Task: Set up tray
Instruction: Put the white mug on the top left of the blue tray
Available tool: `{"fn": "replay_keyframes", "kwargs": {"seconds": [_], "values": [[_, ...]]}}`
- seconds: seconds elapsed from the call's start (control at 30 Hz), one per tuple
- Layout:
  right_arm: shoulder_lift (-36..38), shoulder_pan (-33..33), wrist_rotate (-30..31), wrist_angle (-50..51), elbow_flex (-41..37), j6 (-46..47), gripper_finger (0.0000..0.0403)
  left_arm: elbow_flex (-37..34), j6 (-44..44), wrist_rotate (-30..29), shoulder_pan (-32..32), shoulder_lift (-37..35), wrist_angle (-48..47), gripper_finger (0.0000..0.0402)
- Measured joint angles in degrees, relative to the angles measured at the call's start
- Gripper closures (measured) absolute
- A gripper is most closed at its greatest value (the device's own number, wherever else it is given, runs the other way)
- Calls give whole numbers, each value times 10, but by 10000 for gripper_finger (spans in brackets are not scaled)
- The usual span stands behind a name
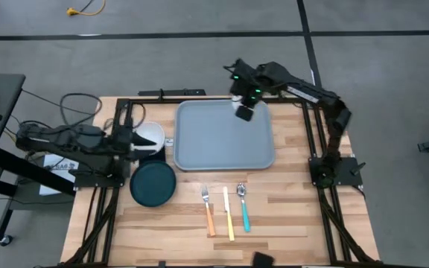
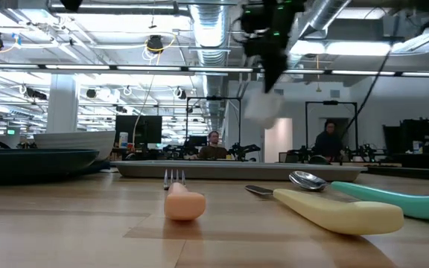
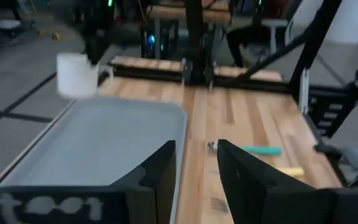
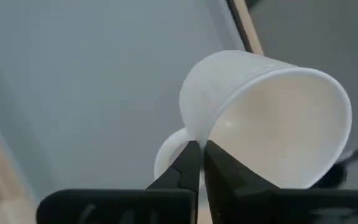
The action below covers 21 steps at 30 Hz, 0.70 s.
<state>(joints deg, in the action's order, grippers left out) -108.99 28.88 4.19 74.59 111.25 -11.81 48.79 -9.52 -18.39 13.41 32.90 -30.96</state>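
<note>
The grey-blue tray (image 1: 226, 135) lies flat on the wooden table's middle and also shows in the left wrist view (image 3: 104, 143). My right gripper (image 1: 246, 95) hangs over the tray's far right corner, shut on a white mug (image 1: 244, 112), which shows in the right wrist view (image 4: 260, 106), the low view (image 2: 261, 108) and the left wrist view (image 3: 76, 74). My left gripper (image 3: 194, 168) is open and waits at the table's left, by a white bowl (image 1: 150, 137); nothing shows between its fingers. My right gripper pinches the mug's rim (image 4: 199, 138) right beside the handle (image 4: 166, 149), one finger (image 4: 222, 171) inside the cup and one (image 4: 185, 168) outside. The fingers come from above. The mug is lifted clear of the tray and hangs tilted, its mouth turned sideways.
A dark teal round plate (image 1: 153, 184) sits near the tray's near left corner, next to the white bowl. A fork (image 1: 208, 208), a knife (image 1: 229, 214) and a teal-handled spoon (image 1: 243, 206) lie side by side on the table's near part. The tray's surface is bare.
</note>
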Motion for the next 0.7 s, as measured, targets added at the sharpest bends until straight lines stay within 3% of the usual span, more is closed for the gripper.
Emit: {"fn": "replay_keyframes", "kwargs": {"seconds": [0.2,0.3,0.7], "values": [[-162,-24,-46,10,231,-43,402,-23,-1,0,0,-63,3,294],[-177,-34,-70,-64,205,-73,402,-34,-2,0,0,-76,-7,294],[-217,-67,-73,-116,198,-103,403,-78,-23,0,0,-83,-9,294]]}}
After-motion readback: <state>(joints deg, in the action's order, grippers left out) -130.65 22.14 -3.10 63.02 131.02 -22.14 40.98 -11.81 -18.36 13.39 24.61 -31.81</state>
